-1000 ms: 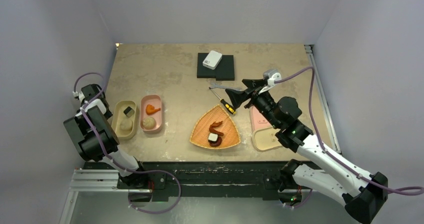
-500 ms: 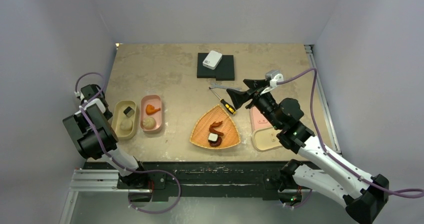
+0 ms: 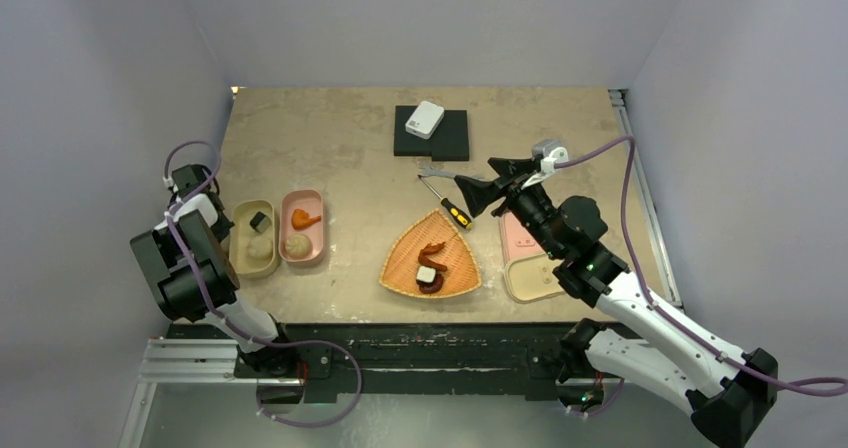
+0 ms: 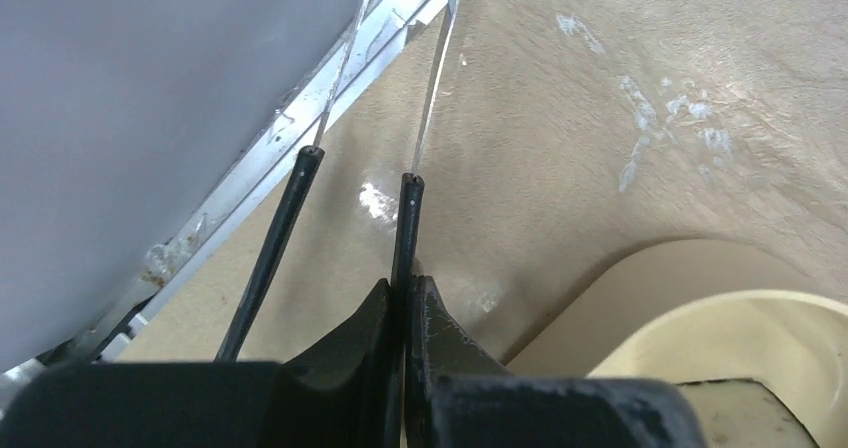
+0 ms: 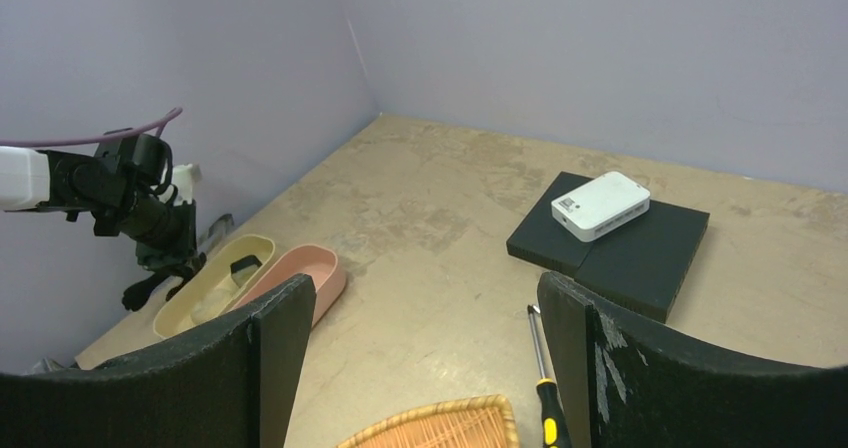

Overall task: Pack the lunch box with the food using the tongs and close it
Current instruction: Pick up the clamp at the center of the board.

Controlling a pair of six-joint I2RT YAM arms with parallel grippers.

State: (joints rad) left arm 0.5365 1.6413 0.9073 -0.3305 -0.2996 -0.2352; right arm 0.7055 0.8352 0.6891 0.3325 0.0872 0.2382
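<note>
My left gripper [image 4: 405,286] is shut on one dark arm of the tongs [image 4: 408,228]; the other tong arm [image 4: 272,248] hangs free to its left, and both silver tips point at the table's edge rail. In the top view this gripper [image 3: 190,181] sits at the left table edge beside the cream lunch box tray [image 3: 238,253], which holds a bun [image 3: 260,247] and a black piece [image 3: 258,219]. The pink tray [image 3: 302,203] holds a bun and an orange bit. A woven basket [image 3: 455,268] carries more food [image 3: 431,264]. My right gripper [image 3: 478,194] hovers open over the screwdriver.
A yellow-and-black screwdriver [image 3: 457,211] and a silver wrench [image 3: 440,173] lie behind the basket. A black block with a white device [image 3: 431,128] stands at the back. A pink and cream lid [image 3: 522,258] lies under the right arm. The left wall is close to the left gripper.
My left gripper has shut onto a tong arm and shifted slightly toward the cream tray. The right arm has barely moved.
</note>
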